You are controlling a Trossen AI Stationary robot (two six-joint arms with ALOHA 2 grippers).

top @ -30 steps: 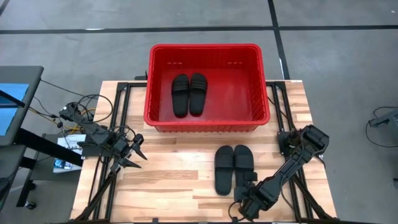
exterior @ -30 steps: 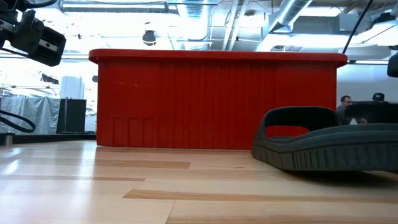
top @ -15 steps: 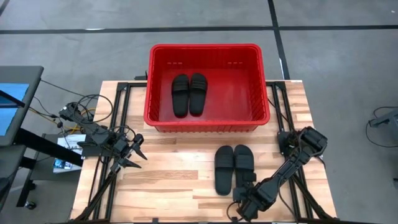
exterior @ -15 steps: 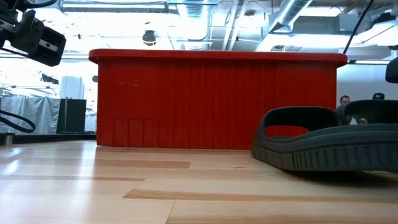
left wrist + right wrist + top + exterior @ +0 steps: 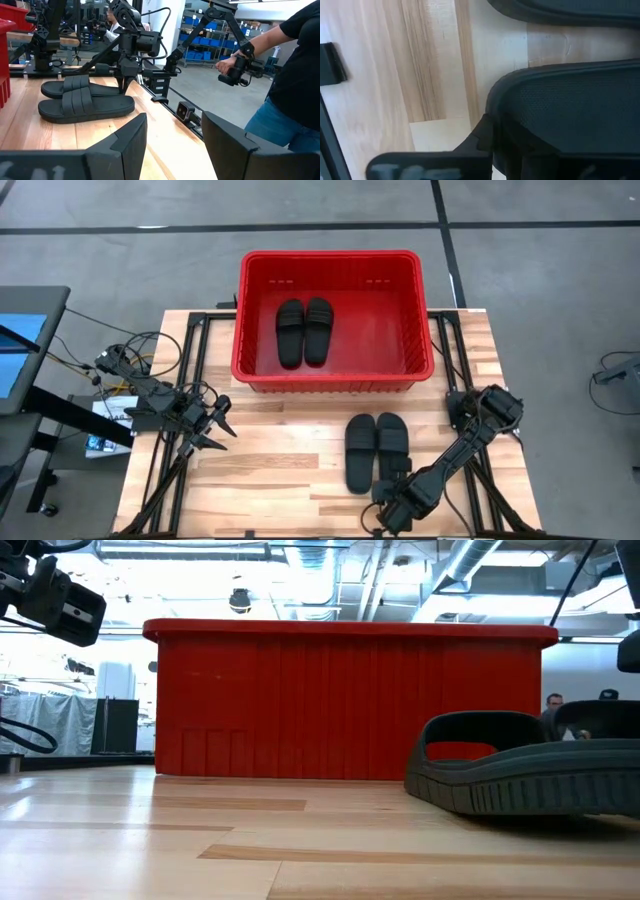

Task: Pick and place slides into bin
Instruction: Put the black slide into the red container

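Two black slides [image 5: 304, 332] lie side by side on the floor of the red bin [image 5: 255, 360], at its left. Two more lie soles down on the table in front of the bin, the left slide [image 5: 360, 452] and the right slide [image 5: 392, 442]. Both also show in the left wrist view [image 5: 85, 102]. My right gripper [image 5: 393, 502] points down at the near, heel end of the right slide [image 5: 570, 110]. Whether it touches the slide I cannot tell. My left gripper [image 5: 218, 425] is open and empty at the table's left edge.
The bin stands at the table's far edge, its tall red wall [image 5: 350, 700] facing the slides. There is bare wood [image 5: 270, 470] between the arms. A person [image 5: 295, 75] stands beyond the table's near right side, hands on a control handle.
My right arm has come down a little, its gripper staying over the near end of the right slide. The slides have not moved.
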